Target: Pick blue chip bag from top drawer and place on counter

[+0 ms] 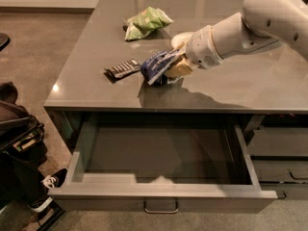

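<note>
The blue chip bag (156,65) is crumpled, dark blue with white markings, and sits low over the counter (96,76), at or just above its surface, right of the candy bar. My gripper (173,67) is opening at the bag's right side, the white arm reaching in from the upper right. The top drawer (159,191) is pulled wide open below the counter's front edge and shows nothing inside.
A flat black candy bar (122,69) lies just left of the bag. A green chip bag (144,22) lies farther back. A white bowl (180,39) is partly hidden behind the arm. Narrower drawers (279,153) stand at right. A dark bag and a shoe (48,182) are on the floor at left.
</note>
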`<state>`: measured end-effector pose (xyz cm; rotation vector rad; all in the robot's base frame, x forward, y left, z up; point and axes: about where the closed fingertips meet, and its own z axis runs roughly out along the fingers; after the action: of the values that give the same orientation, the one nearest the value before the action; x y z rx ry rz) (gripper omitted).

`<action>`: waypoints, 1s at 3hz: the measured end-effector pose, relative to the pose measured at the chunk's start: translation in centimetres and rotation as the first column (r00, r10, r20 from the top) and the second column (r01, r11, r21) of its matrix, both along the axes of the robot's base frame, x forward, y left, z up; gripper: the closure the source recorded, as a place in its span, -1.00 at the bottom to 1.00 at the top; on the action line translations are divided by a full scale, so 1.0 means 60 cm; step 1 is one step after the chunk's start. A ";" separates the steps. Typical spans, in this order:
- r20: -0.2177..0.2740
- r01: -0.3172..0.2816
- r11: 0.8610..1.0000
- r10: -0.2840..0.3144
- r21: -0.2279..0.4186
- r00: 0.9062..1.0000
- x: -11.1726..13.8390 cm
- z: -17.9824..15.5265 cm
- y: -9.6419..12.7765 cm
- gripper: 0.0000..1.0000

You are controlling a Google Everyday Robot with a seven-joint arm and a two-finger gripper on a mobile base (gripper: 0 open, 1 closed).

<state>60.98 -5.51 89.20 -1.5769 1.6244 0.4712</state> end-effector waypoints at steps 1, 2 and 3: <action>0.000 0.000 1.000 0.000 0.000 1.000 0.000 0.000 0.000 -0.11; 0.000 0.000 1.000 0.000 0.000 1.000 0.000 0.000 0.000 -0.59; 0.000 0.000 1.000 0.000 0.000 1.000 0.000 0.000 0.000 -1.00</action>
<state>60.96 -5.49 89.23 -1.5771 1.6241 0.4712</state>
